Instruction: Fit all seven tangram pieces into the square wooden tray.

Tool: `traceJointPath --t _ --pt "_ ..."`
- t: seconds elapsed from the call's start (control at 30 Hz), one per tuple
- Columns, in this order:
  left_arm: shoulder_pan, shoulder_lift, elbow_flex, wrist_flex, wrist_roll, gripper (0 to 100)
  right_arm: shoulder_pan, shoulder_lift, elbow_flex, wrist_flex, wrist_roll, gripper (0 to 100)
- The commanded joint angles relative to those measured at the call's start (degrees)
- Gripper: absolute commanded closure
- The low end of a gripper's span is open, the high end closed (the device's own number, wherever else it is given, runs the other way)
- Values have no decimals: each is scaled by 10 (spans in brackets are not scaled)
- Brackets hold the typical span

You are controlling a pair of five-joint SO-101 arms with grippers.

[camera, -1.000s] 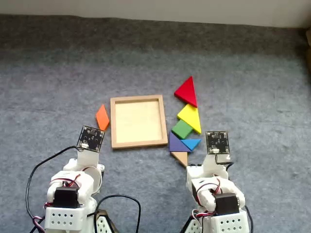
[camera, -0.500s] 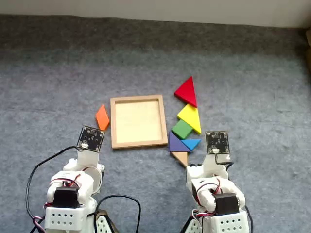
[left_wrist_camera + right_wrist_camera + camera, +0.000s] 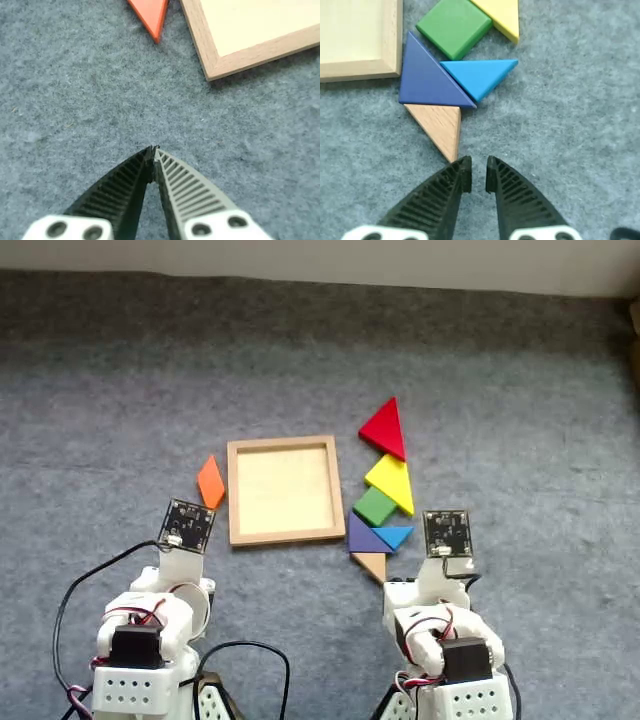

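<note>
High view: no change over the last second. Both arms sit parked on the near side of the tray (image 3: 284,536), and no piece has shifted. The tray is empty, in the middle of the desk (image 3: 520,420). The orange parallelogram (image 3: 210,482) lies just beside the tray's left rim, not touching it. The other six pieces run in a chain off the tray's right side. From the far end they are the red triangle (image 3: 385,429), yellow triangle (image 3: 391,483), green square (image 3: 374,507), dark blue triangle (image 3: 363,536) at the tray's near right corner, light blue triangle (image 3: 394,536) against it, and tan triangle (image 3: 373,564) nearest the arms. Zero of seven are in, so the task looks unstarted.

Left wrist view: the left gripper (image 3: 152,150) has its fingers pressed together tip to tip and holds nothing. It sits over bare felt, short of the tray's corner and the orange tip.

Right wrist view: the right gripper (image 3: 475,172) has its fingers parted by a narrow gap and is empty. Its tips are just short of the tan triangle's point. Tan touches dark blue, which sits beside the tray's rim. Tan is probably the first pick.
</note>
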Motion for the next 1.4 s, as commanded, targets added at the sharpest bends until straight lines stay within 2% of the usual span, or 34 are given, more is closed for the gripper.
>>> traceJointPath --t 0.0,0.1,0.17,0.37,0.47,0.6,0.77,0.87,1.07,1.37 --pt "-5 -8 12 2 5 968 -6 -7 74 2 5 936" --pt "-5 -8 12 2 5 968 7 -7 73 3 6 936" --pt "-5 -8 12 2 5 968 42 -7 62 0 7 935" --pt "-5 -8 12 2 5 968 97 -7 -74 -66 8 932" --pt "-5 -8 12 2 5 968 101 -1 -109 -98 17 932" --pt "-5 -8 12 2 5 968 98 0 -135 -107 109 932" --pt "-5 -8 12 2 5 968 61 16 -220 -113 115 931" --pt "-5 -8 12 2 5 968 36 97 -267 -116 113 915" --pt "-5 -8 12 2 5 968 26 356 -413 -116 112 740" --pt "-5 -8 12 2 5 968 20 691 -612 -116 112 728"
